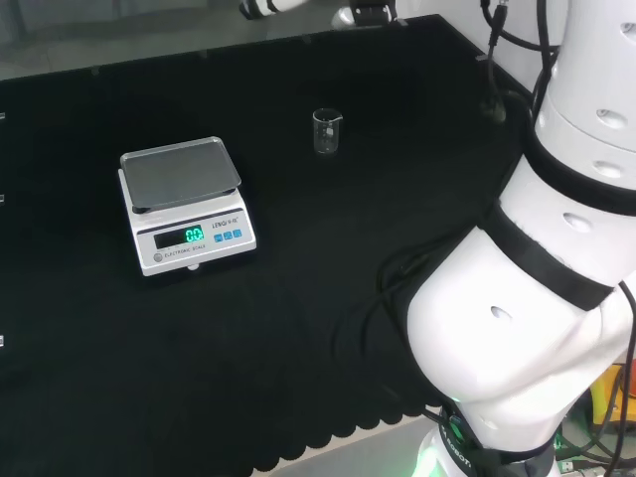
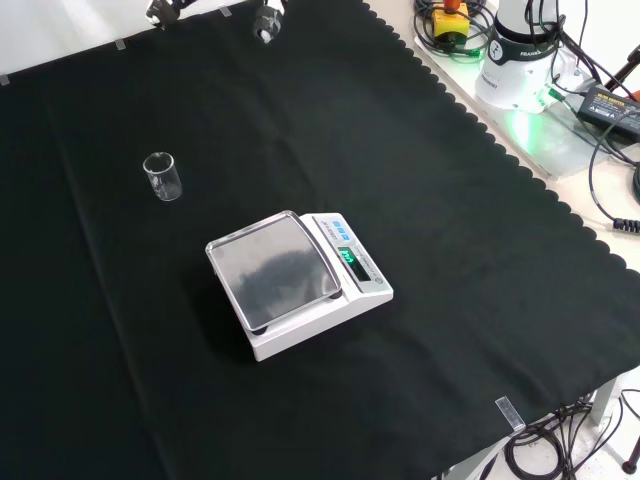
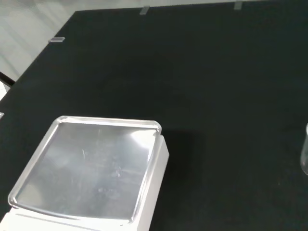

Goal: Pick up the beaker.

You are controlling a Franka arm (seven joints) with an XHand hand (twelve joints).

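Head view: from behind and above the arm's white links (image 1: 556, 248), looking over the black-clothed counter (image 1: 298, 298). Front view: from the opposite side, looking down. Wrist view: close above the white electronic scale with its steel pan (image 3: 91, 168), common to all three views.

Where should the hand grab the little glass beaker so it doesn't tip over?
Probably around the middle of its round side wall. The beaker stands upright on the black cloth, mouth up, with bare cloth all around, so fingers and thumb can close on opposite sides. Coming from the side away from the scale looks safest, since the scale stands well apart.
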